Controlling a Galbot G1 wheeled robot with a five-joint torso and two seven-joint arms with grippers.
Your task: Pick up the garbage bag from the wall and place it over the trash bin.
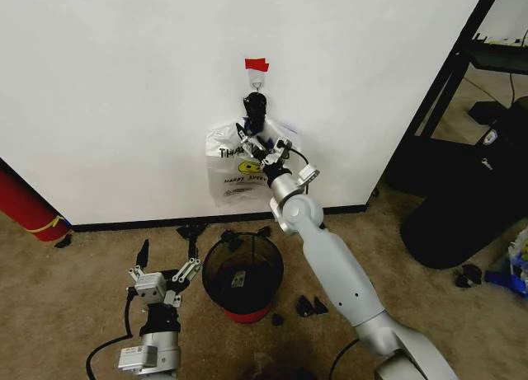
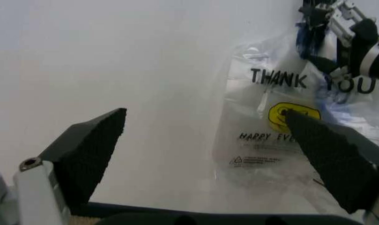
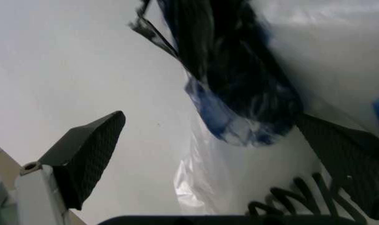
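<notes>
The garbage bag [image 1: 233, 167], thin and translucent with a yellow smiley and "THANK YOU" lettering, hangs on the white wall [image 1: 124, 83] from a small hook [image 1: 258, 84] under a strip of red tape [image 1: 256, 64]. My right gripper [image 1: 254, 137] is raised to the bag's top. It is open, its fingers [image 3: 89, 150] on either side of the dark, bunched handles [image 3: 233, 79]. The trash bin [image 1: 242, 277], black mesh with a red base, stands on the carpet below the bag. My left gripper [image 1: 169, 269] hangs low to the left of the bin, open, facing the bag [image 2: 271, 140].
A big red cylinder [image 1: 29, 207] leans at the left by the black baseboard [image 1: 124, 225]. At the right are a large black bin [image 1: 462, 207] and a black shelf frame [image 1: 450, 67]. Dark scraps [image 1: 309, 306] lie on the carpet around the trash bin.
</notes>
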